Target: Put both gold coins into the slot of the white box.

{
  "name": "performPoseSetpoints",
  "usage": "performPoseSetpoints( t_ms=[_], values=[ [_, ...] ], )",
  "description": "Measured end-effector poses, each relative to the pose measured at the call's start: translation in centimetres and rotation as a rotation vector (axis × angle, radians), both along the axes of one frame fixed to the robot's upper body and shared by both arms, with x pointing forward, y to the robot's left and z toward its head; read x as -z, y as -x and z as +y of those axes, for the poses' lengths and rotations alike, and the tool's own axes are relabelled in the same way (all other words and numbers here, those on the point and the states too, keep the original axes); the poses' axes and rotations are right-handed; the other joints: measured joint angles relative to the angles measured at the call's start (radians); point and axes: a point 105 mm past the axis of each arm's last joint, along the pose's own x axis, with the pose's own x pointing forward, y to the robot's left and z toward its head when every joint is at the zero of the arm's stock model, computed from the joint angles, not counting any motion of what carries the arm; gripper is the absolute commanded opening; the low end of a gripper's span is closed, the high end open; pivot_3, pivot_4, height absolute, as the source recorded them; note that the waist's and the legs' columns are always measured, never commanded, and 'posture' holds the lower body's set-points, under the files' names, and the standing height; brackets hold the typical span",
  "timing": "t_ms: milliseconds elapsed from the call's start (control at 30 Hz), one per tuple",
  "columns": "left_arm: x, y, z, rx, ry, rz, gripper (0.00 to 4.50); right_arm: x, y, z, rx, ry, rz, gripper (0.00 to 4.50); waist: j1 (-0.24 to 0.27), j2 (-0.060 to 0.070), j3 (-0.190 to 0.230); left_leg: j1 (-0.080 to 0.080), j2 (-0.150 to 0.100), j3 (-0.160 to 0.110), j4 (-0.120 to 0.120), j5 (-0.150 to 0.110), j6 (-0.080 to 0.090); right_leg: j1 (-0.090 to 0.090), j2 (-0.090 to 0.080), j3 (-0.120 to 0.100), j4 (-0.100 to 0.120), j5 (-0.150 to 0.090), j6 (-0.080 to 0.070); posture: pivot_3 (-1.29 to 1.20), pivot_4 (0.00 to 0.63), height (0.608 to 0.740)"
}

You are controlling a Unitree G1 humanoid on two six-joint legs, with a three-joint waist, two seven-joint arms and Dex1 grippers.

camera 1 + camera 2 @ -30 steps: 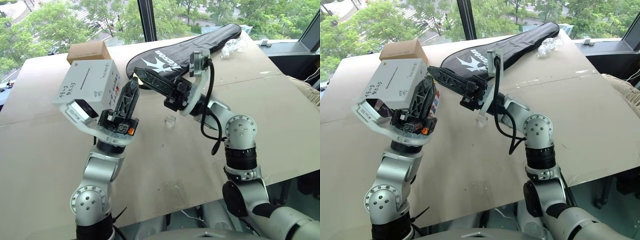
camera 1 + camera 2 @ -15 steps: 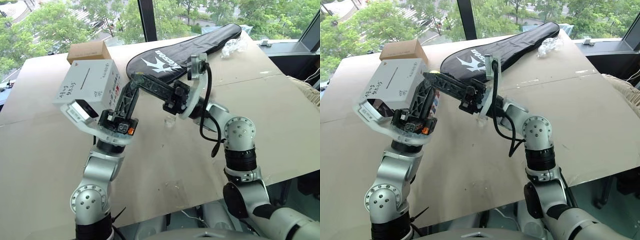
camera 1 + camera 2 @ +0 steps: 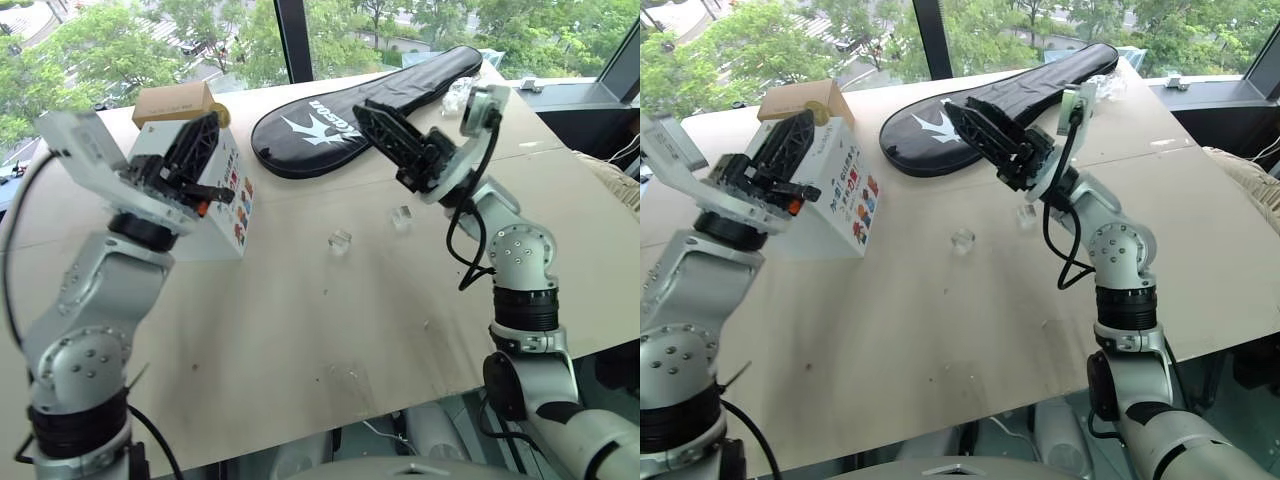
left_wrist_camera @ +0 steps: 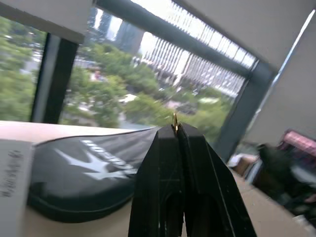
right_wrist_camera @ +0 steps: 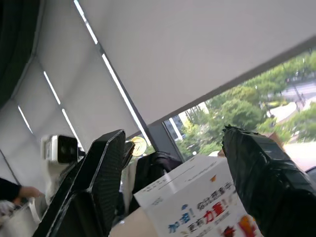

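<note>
On a desk (image 3: 330,320) by the windows, the left fingers (image 4: 176,129), closed on a gold coin (image 5: 138,146), are hovering over the white box (image 3: 845,195) while the right fingers (image 3: 368,108) are spreading empty; the coin's edge should line up with the slot.

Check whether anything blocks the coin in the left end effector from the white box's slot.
Nothing visible does. The left end effector pinches the coin just above the white box; the slot itself is hidden behind it.
</note>
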Motion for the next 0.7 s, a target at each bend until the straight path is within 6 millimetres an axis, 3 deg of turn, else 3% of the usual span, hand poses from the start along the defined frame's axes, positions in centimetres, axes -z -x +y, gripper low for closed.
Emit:
performPoseSetpoints(
  t_ms=[100,200,433,700],
  values=[
    [0.2,-0.8,2.0,-0.189,-0.177,0.065,0.00,1.3,0.8,0.6,-0.014,0.221,-0.183,3.36,-0.001,0.000,0.000,0.000,0.000,0.000,-0.001,0.000,0.000,-0.001,0.000,0.000,-0.001,0.000,0.000,0.00,0.150,0.740],
    [0.1,-1.0,3.1,-0.286,-0.217,0.082,0.00,2.5,1.3,1.1,-0.055,0.337,-0.274,3.36,0.003,0.000,0.000,0.000,0.000,0.000,-0.001,0.000,0.000,0.000,0.000,0.000,-0.001,0.000,0.000,0.00,0.150,0.740],
    [0.9,-0.5,5.5,-0.397,-0.245,0.165,0.00,2.6,1.5,1.0,-0.088,0.362,-0.310,3.36,0.004,-0.001,0.001,-0.002,0.000,-0.001,0.000,0.000,0.000,-0.002,-0.001,0.001,-0.001,0.000,0.000,0.00,0.150,0.740],
    [2.4,-0.6,6.0,-0.408,-0.206,0.230,0.00,2.3,1.6,1.4,-0.090,0.342,-0.312,3.36,0.006,-0.001,0.000,-0.005,0.000,-0.003,0.001,0.000,0.000,-0.003,-0.001,0.000,-0.001,0.000,0.000,0.00,0.150,0.740]
  ],
)
